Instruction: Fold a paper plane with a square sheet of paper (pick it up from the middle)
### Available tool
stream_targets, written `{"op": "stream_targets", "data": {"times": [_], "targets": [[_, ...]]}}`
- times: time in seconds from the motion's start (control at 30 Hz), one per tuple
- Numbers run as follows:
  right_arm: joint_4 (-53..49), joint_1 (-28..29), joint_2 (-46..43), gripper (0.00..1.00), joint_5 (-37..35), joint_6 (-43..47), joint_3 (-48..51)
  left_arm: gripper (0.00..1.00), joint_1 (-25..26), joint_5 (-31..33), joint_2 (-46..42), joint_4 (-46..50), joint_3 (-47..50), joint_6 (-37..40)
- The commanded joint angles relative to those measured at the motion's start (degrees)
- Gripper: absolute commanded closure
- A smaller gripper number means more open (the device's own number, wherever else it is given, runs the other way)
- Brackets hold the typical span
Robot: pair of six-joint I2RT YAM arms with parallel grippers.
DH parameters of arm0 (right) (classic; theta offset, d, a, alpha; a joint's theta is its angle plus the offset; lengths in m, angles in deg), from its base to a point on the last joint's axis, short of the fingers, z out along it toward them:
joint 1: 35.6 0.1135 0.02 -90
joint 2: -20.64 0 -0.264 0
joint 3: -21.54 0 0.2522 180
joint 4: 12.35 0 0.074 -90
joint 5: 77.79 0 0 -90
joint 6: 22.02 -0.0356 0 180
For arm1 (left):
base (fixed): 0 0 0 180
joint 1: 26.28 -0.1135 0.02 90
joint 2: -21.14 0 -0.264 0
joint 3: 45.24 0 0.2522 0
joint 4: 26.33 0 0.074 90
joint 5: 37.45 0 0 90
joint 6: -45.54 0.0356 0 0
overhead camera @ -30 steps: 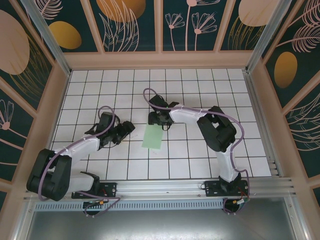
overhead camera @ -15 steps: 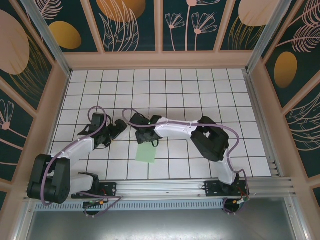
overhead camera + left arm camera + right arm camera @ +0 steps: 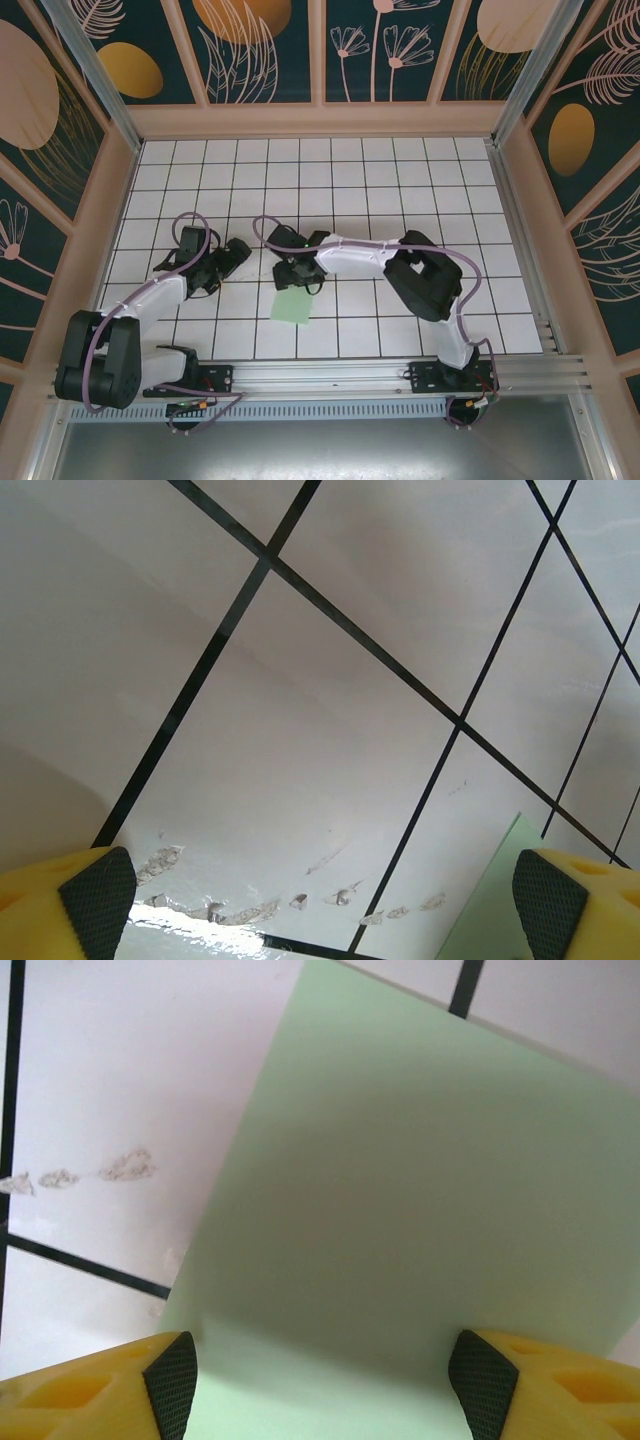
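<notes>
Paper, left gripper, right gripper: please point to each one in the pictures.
paper (image 3: 291, 308), top view, middle of the sheet.
left gripper (image 3: 323, 895), left wrist view, midway between its fingertips.
right gripper (image 3: 327, 1382), right wrist view, midway between its fingertips.

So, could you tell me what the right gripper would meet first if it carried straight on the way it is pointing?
Most likely the green paper: the open right gripper points down at it, and it lies straight ahead on the white table. How close is unclear.
</notes>
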Motion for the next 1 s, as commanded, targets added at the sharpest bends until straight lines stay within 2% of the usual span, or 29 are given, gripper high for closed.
{"op": "stream_targets", "data": {"times": [0.0,0.17,0.27,0.5,0.67,0.97], "targets": [[2.19,-5.26,0.62,0.27,-2.65,5.81,4.05,0.02,-0.4,-0.74,-0.8,0.52,0.14,0.95],[6.06,-11.41,1.91,0.27,-5.47,17.89,2.23,0.01,-0.45,-1.67,-0.53,-0.47,0.67,0.77],[5.12,-12.14,0.92,0.27,-6.44,20.46,-0.22,0.01,-0.45,-1.88,-0.57,-0.61,0.76,0.85],[1.33,-7.56,-5.06,0.22,-5.88,13.98,1.46,0.02,-0.41,-2.41,-0.82,-1.47,1.53,0.85],[-1.82,-4.67,-4.21,0.22,-5.64,7.58,3.53,0.01,-0.42,-3.11,-0.19,-2.01,1.6,0.94],[-2.66,-3.68,-1.39,0.23,-4.51,7.18,3.9,0.01,-0.45,-3.85,0.02,-2.57,1.95,0.83]]}}
